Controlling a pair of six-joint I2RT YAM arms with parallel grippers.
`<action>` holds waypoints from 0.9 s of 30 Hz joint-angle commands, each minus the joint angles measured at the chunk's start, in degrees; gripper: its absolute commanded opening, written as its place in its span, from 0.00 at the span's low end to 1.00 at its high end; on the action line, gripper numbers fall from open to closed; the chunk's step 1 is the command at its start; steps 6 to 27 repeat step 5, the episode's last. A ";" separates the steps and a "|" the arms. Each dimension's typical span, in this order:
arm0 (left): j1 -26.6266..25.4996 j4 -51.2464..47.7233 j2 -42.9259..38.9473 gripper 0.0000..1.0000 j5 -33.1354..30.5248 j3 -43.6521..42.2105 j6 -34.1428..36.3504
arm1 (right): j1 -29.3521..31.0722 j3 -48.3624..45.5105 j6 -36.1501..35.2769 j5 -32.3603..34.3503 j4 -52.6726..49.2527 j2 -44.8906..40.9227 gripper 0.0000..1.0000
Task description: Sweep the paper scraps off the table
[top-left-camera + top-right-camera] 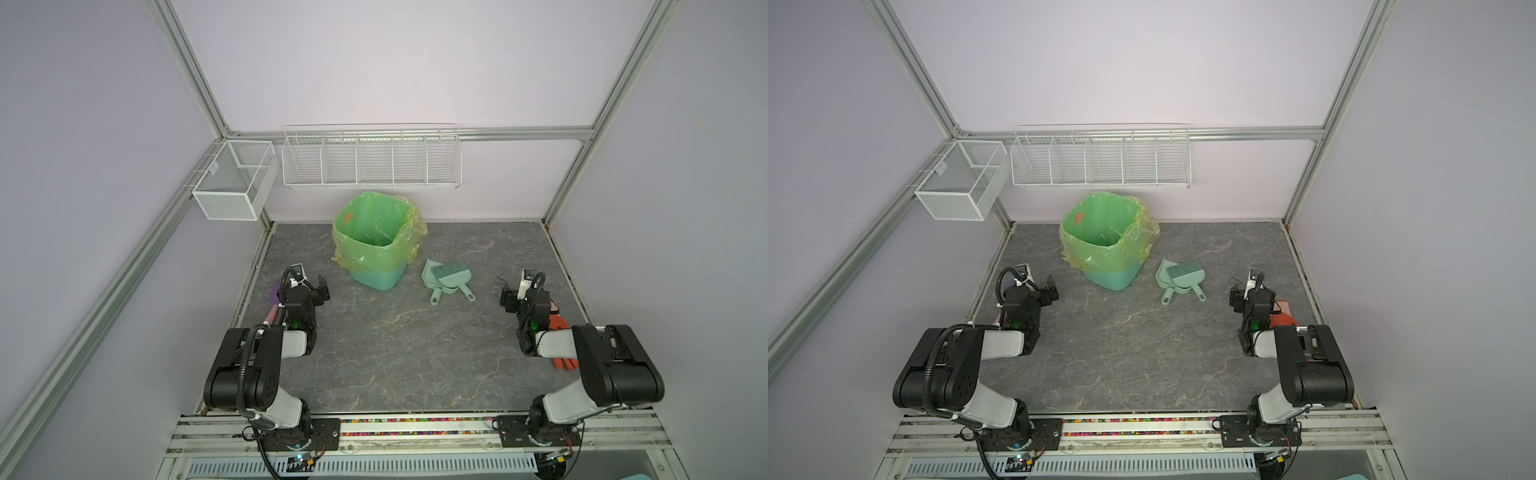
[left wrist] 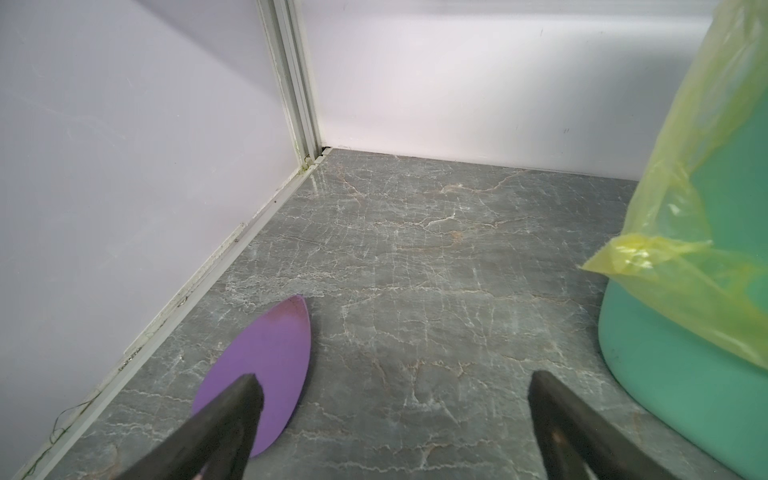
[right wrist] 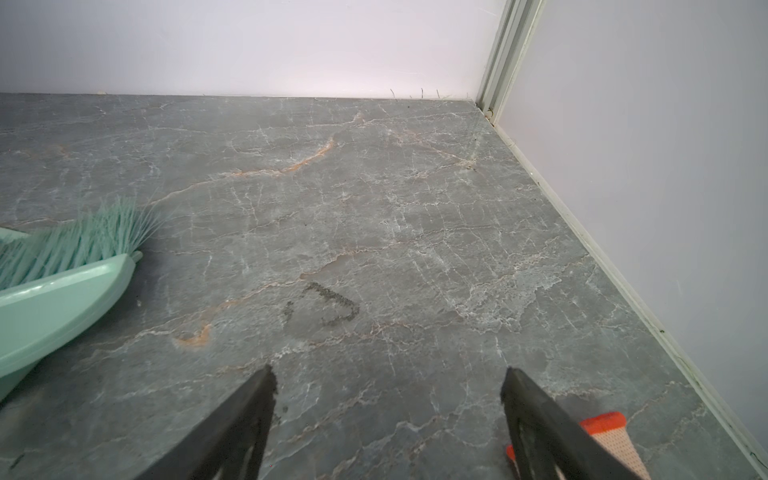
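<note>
No paper scraps show in any view. The dark grey veined table [image 1: 395, 340] [image 1: 1129, 345] lies bare in its middle. My left gripper [image 1: 322, 286] [image 1: 1052, 291] hovers at the left, beside the bin, open with nothing between its fingers [image 2: 390, 378]. At the right my right gripper [image 1: 508, 297] [image 1: 1235, 297] is also open and empty [image 3: 388, 374]. A mint green dustpan with a brush laid in it [image 1: 446, 276] [image 1: 1179, 274] rests on the table between the bin and the right gripper. The brush's bristles [image 3: 83, 241] show in the right wrist view.
A green bin [image 1: 374, 245] [image 1: 1104, 245] [image 2: 685, 374] lined with a yellow bag stands at the back centre. A purple flat piece [image 2: 266, 365] lies under the left gripper. An orange glove [image 1: 559, 324] [image 3: 611, 432] lies under the right arm. Wire baskets [image 1: 370, 158] hang on the back wall.
</note>
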 commanded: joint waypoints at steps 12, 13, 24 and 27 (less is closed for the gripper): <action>0.38 1.48 0.40 1.00 0.37 -0.54 0.74 | 0.26 0.37 -0.98 -0.96 1.36 -0.41 0.88; 0.38 1.48 0.40 1.00 0.37 -0.54 0.74 | 0.26 0.37 -0.98 -0.96 1.36 -0.41 0.88; 0.38 1.48 0.40 1.00 0.37 -0.54 0.74 | 0.26 0.37 -0.98 -0.96 1.36 -0.41 0.88; 0.38 1.48 0.40 1.00 0.37 -0.54 0.74 | 0.26 0.37 -0.98 -0.96 1.36 -0.41 0.88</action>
